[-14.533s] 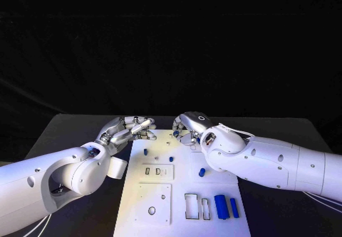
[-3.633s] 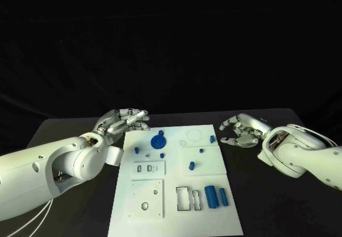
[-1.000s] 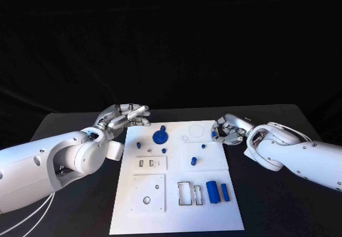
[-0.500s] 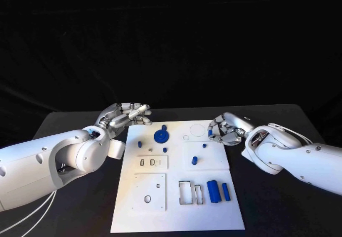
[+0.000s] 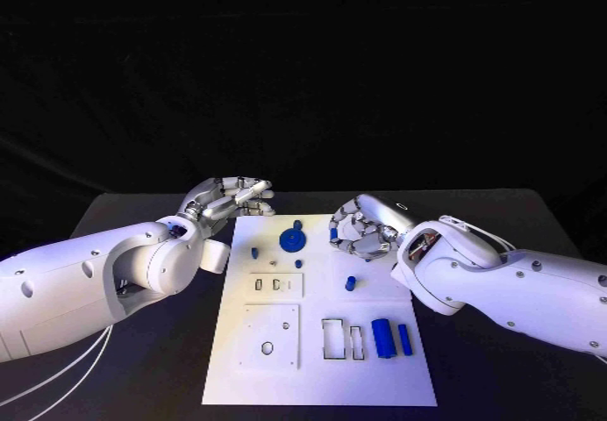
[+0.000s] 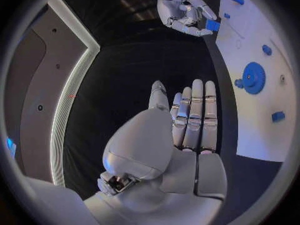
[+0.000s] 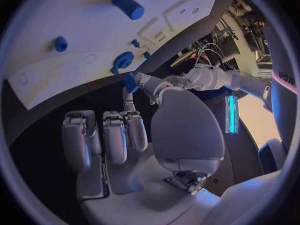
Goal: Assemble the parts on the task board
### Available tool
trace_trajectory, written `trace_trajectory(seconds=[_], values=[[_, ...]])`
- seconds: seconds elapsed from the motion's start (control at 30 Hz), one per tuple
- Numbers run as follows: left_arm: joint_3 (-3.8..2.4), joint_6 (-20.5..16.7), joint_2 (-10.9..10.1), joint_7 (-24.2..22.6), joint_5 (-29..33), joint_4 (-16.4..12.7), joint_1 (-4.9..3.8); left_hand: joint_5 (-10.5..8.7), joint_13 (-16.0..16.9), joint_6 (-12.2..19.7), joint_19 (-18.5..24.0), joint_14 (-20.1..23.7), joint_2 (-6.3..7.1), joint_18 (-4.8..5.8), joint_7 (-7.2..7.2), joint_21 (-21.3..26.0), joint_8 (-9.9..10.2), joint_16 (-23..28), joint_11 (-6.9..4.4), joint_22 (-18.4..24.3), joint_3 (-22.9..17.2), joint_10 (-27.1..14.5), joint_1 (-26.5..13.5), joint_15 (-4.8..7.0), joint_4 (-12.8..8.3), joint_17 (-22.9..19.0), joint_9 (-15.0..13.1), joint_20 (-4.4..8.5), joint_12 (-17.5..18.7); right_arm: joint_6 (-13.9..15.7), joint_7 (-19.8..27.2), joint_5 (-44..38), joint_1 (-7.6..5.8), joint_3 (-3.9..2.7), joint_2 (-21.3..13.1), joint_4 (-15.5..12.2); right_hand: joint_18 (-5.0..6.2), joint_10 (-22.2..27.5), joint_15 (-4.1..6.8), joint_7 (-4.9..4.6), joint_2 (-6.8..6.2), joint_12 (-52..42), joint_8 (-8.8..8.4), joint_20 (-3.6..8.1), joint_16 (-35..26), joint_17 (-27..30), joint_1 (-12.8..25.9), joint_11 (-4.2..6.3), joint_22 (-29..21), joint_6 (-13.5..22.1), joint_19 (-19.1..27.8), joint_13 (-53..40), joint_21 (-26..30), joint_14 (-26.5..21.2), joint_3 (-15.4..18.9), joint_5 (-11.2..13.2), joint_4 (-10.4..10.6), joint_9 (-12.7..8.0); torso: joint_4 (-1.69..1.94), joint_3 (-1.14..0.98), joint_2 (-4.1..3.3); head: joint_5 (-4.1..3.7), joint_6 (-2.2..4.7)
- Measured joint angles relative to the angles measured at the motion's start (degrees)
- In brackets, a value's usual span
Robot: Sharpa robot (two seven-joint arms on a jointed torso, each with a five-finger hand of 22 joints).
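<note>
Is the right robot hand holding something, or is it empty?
Holding. In the right wrist view the right robot hand pinches a small blue part at its fingertips; the left wrist view shows the same blue piece.

A: Both arms wear smooth white shells dotted with small dark screw holes.
B: The left hand (image 5: 232,198) and right hand (image 5: 362,228) are silver and segmented; thin white cables trail beside the arms.

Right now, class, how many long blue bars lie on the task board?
2, side by side at the board's near right corner: thicker bar, then thinner bar by the edge. More may be hidden.
</note>
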State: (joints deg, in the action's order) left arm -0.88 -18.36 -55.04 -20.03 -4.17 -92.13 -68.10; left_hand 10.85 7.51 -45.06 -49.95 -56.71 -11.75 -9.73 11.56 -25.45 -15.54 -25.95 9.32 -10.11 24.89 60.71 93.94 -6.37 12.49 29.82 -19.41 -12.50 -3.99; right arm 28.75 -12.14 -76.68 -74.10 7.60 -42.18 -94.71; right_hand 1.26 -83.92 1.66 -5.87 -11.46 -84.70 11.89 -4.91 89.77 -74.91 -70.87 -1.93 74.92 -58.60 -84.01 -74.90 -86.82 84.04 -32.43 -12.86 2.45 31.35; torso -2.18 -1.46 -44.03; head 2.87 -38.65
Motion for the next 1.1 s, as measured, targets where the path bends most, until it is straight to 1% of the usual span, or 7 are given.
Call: trace_trajectory(seconds=[0.13, 0.27, 0.47, 0.53, 0.63, 0.83, 1.1], values=[[0.01, 0.00, 0.51, 0.01, 0.04, 0.80, 0.00, 0.00, 0.00, 0.00, 0.00, 0.00, 0.00, 0.00, 0.00, 0.00, 0.00, 0.00, 0.00, 0.00, 0.00, 0.00, 0.00, 0.00, 0.00, 0.00, 0.00, 0.00, 0.00, 0.17, -2.32, -0.37, 0.85, 0.16, 3.11, 0.02, 0.00, 0.00, 0.00, 0.00, 0.01, 0.00, -0.01, 0.00, 0.00, 0.00, -0.01, 0.00, 0.00, 0.00, 0.00, 0.00, 0.29, 0.00, 0.00, 0.00, 0.00, 0.20, 0.07, 0.30, 0.30, 0.89, -0.37], [0.02, 0.00, 1.08, 0.02, 0.07, 1.44, 0.00, 0.00, 0.00, 0.00, 0.00, 0.00, 0.00, 0.00, 0.00, 0.00, 0.00, -0.23, 0.00, 0.00, 0.00, 0.00, 0.00, 0.00, 0.00, -0.01, -0.06, 0.00, 0.00, 0.21, -3.99, -0.91, 2.15, 0.35, 5.85, 0.46, 0.00, 0.00, 0.00, 0.00, 0.01, 0.00, -0.07, 0.20, 0.00, 0.00, -0.01, 0.00, 0.00, 0.00, 0.21, -0.05, 0.29, 0.00, 0.00, -0.23, 0.00, 0.20, 0.08, 0.55, 0.54, 1.51, -0.82], [0.04, -0.01, 1.69, 0.09, 0.11, 2.22, -0.01, 0.00, 0.05, 0.00, 0.00, 0.00, 0.00, 0.00, 0.00, 0.00, 0.00, -0.23, 0.00, 0.01, 0.00, 0.00, 0.00, 0.00, 0.00, 0.06, -0.05, 0.00, 0.00, 0.10, -6.18, -2.53, 4.69, 0.65, 9.17, 1.23, 0.00, 0.00, 0.00, 0.00, 0.18, 0.00, -0.16, 0.41, 0.00, 0.00, 0.13, 0.00, -0.01, 0.01, 0.00, -0.05, 0.29, 0.00, 0.00, -0.23, 0.00, 0.19, 0.01, 0.81, 0.86, 2.01, -1.16], [0.05, -0.01, 1.88, 0.12, 0.12, 2.36, -0.02, 0.00, 0.05, 0.00, 0.00, 0.00, 0.00, -0.01, 0.00, 0.00, 0.00, -0.23, 0.00, 0.01, 0.00, 0.00, 0.00, 0.00, 0.00, 0.05, -0.05, 0.00, 0.00, 0.05, -6.76, -3.18, 5.22, 0.71, 9.91, 1.45, 0.00, 0.00, 0.00, 0.00, 0.18, 0.00, -0.11, 0.41, 0.00, 0.00, 0.14, 0.00, -0.01, 0.02, 0.00, -0.04, 0.29, 0.00, 0.00, -0.23, 0.00, 0.18, 0.00, 0.88, 0.93, 2.10, -1.25], [0.05, -0.01, 2.16, 0.16, 0.13, 2.53, -0.03, 0.00, 0.05, 0.00, 0.00, 0.00, 0.00, 0.00, 0.00, 0.00, 0.00, -0.23, 0.00, 0.01, 0.00, 0.00, 0.00, 0.00, 0.00, 0.05, -0.05, 0.00, 0.00, -0.02, -7.62, -4.27, 6.01, 0.85, 10.95, 2.06, 0.00, 0.00, 0.00, -0.01, 0.32, 0.00, 0.00, 0.41, 0.00, 0.00, 0.28, 0.00, -0.01, 0.03, 0.00, -0.04, 0.29, 0.00, 0.00, -0.45, 0.00, 0.11, 0.01, 0.96, 0.98, 2.22, -1.35], [0.07, -0.01, 2.46, 0.23, 0.15, 2.73, -0.03, 0.00, 0.05, 0.00, 0.00, 0.00, 0.00, 0.00, 0.00, 0.00, 0.00, -0.23, 0.00, 0.01, 0.00, 0.00, 0.00, 0.00, 0.00, 0.05, -0.12, 0.00, 0.00, -0.12, -8.93, -6.31, 7.61, 1.09, 12.96, 3.80, 0.00, 0.00, 0.00, -0.04, 0.32, 0.00, 0.00, 0.41, 0.00, 0.00, 0.29, 0.00, -0.01, 0.07, 0.00, -0.04, 0.29, 0.00, 0.01, -0.46, 0.00, 0.07, 0.02, 0.92, 0.99, 2.78, -1.58], [0.07, 0.00, 2.53, 0.30, 0.17, 2.73, -0.03, 0.00, 0.12, 0.00, 0.00, 0.00, 0.00, 0.00, 0.00, 0.00, 0.00, -0.23, 0.00, -0.04, 0.00, 0.00, 0.00, 0.00, 0.00, 0.12, -0.12, 0.00, 0.00, -0.13, -9.63, -8.08, 8.71, 1.13, 14.40, 5.50, 0.01, 0.00, 0.00, -0.02, 0.31, 0.00, -0.01, 0.41, 0.00, 0.00, 0.29, 0.00, -0.01, 0.22, 0.00, -0.03, 0.29, 0.00, 0.01, -0.46, 0.00, 0.09, 0.04, 0.87, 0.88, 3.23, -1.72]])
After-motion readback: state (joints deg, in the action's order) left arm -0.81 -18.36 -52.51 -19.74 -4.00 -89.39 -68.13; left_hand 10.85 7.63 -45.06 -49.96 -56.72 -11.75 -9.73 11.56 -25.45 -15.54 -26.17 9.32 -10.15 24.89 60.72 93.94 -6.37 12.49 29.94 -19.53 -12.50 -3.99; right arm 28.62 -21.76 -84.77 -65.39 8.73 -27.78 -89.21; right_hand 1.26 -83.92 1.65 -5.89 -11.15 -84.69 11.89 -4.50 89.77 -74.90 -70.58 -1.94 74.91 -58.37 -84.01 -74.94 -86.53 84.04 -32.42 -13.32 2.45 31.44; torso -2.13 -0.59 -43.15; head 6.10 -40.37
